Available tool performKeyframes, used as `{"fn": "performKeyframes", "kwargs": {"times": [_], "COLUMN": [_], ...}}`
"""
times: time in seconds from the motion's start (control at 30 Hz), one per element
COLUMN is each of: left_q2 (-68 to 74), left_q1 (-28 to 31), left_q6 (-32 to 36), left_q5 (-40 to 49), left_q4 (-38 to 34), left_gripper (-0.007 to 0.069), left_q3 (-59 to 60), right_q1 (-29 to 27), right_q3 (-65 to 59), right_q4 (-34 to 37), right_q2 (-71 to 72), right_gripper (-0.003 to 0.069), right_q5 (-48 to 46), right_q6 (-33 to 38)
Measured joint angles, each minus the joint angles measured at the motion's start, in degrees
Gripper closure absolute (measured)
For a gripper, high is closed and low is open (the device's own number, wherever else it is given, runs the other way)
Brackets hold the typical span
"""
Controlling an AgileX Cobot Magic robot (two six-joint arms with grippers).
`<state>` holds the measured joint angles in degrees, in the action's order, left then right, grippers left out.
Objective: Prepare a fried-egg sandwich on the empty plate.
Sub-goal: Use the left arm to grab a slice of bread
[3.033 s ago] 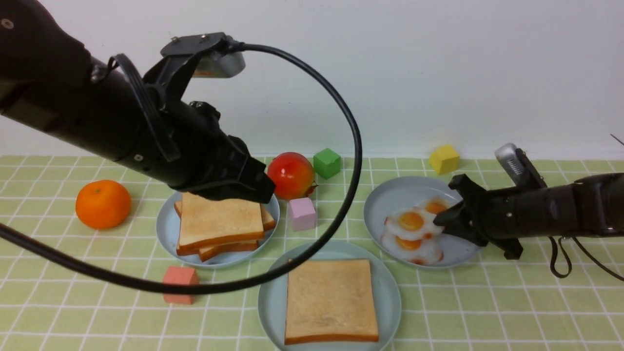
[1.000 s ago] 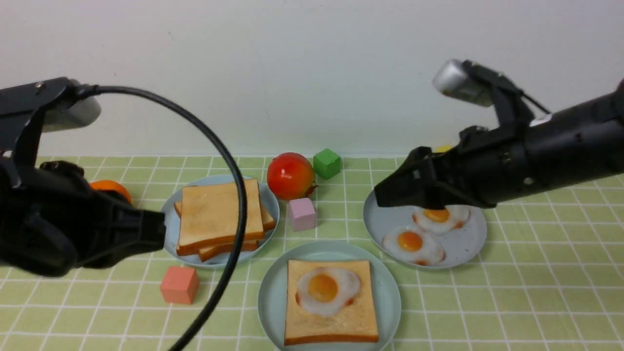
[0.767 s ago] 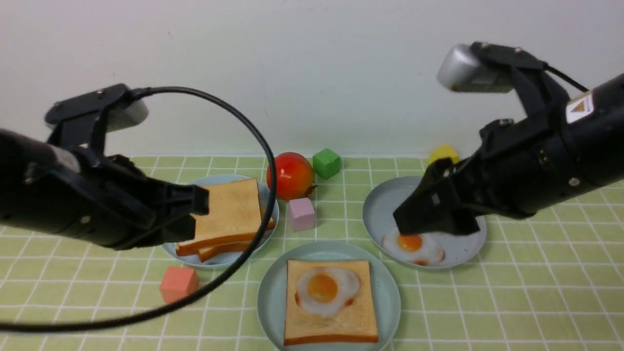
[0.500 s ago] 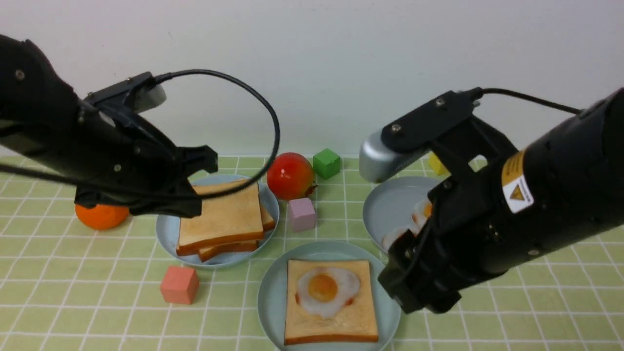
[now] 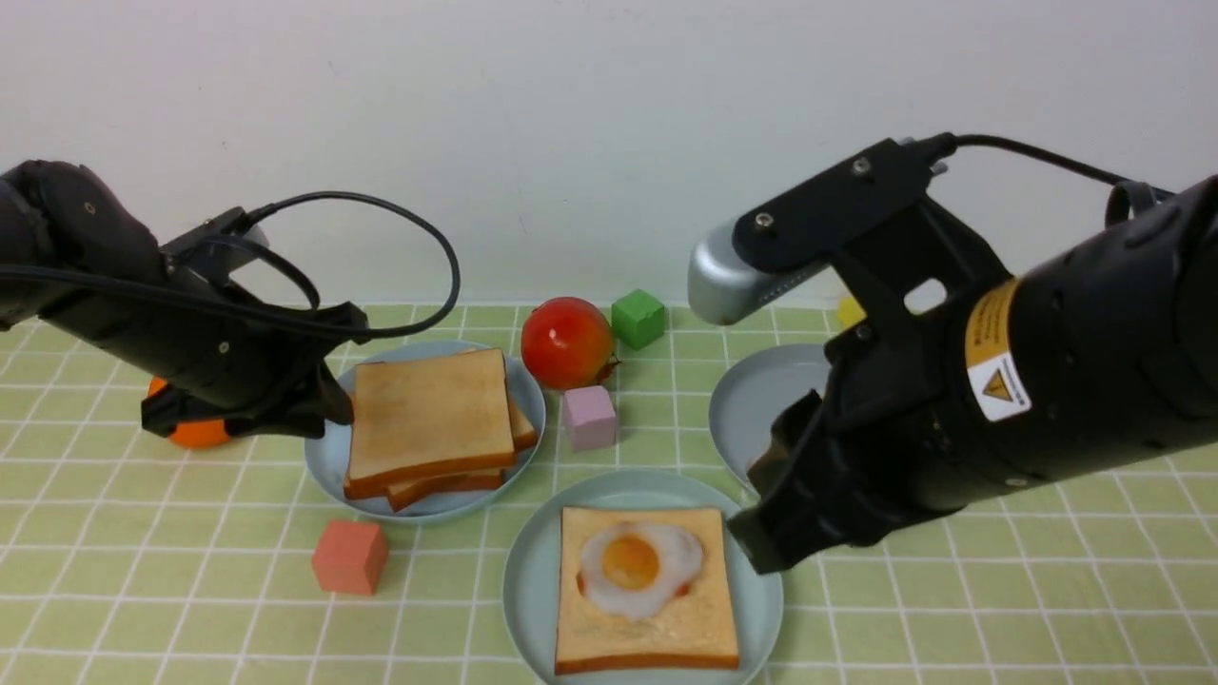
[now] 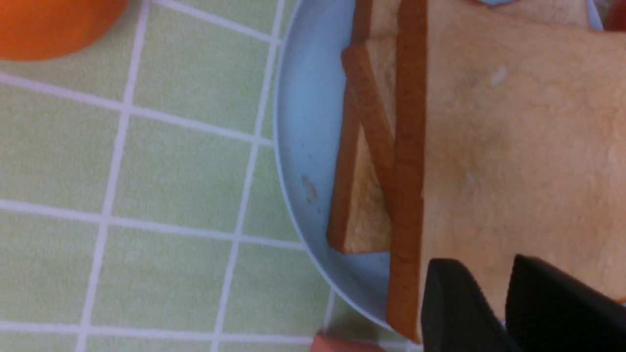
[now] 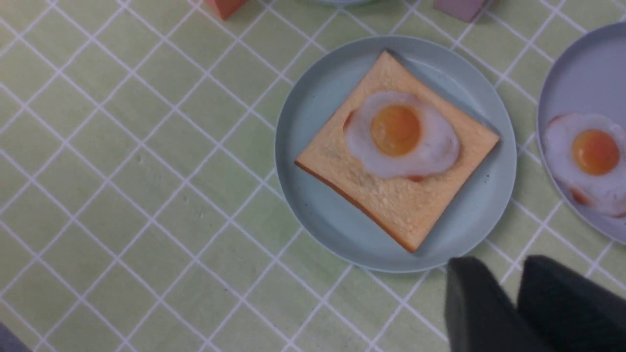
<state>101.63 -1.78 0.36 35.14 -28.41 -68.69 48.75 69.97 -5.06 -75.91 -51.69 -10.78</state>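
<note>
Fried-egg sandwich (image 5: pixel 647 585), one toast slice topped by an egg, is seen on the mint-green plate (image 5: pixel 528 590), at eight o'clock of the right gripper (image 5: pixel 752 547), whose fingers are held slightly apart and empty. A yellow warning-triangle label (image 5: pixel 994 366) is borne by that arm; its writing cannot be read. The left gripper (image 5: pixel 333 404), likewise slightly parted, is placed at the toast stack (image 5: pixel 428 419), with the sandwich at its four o'clock.

One square golden toast slice (image 5: pixel 657 633) with a darker brown crust is laid flat on the round pale mint-green plate (image 5: pixel 529 580), front centre. A glossy white fried egg (image 5: pixel 636 569), orange yolk up, is set on it, uncovered.
</note>
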Motion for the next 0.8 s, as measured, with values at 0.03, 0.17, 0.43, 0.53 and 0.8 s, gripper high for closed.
{"fn": "performKeyframes", "kwargs": {"times": [0.03, 0.17, 0.43, 0.53, 0.8], "left_q2": [0.4, 2.1, 7.5, 8.0, 7.5], "left_q1": [0.0, 0.0, 0.0, 0.1, 0.1], "left_q6": [0.1, 0.1, 2.2, 3.9, 11.5], "left_q5": [-0.8, -3.2, -4.5, -3.9, -1.9], "left_q4": [0.0, -0.5, -4.2, -5.2, -8.0], "left_gripper": [0.0393, 0.0337, 0.0412, 0.0512, 0.0627], "left_q3": [0.0, -0.1, -0.4, -0.9, -1.0], "right_q1": [0.0, 0.0, 0.0, 0.0, 0.0], "right_q3": [0.0, 0.0, 0.0, 0.0, 0.0], "right_q4": [0.2, 1.6, 2.2, 2.3, 2.0], "right_q2": [0.0, 0.0, 0.0, 0.0, 0.0], "right_gripper": [0.0632, 0.0671, 0.0671, 0.0671, 0.0670], "right_q5": [0.3, 1.7, 2.6, 2.6, 2.6], "right_q6": [-0.4, -0.9, -0.9, -0.9, -2.5]}}
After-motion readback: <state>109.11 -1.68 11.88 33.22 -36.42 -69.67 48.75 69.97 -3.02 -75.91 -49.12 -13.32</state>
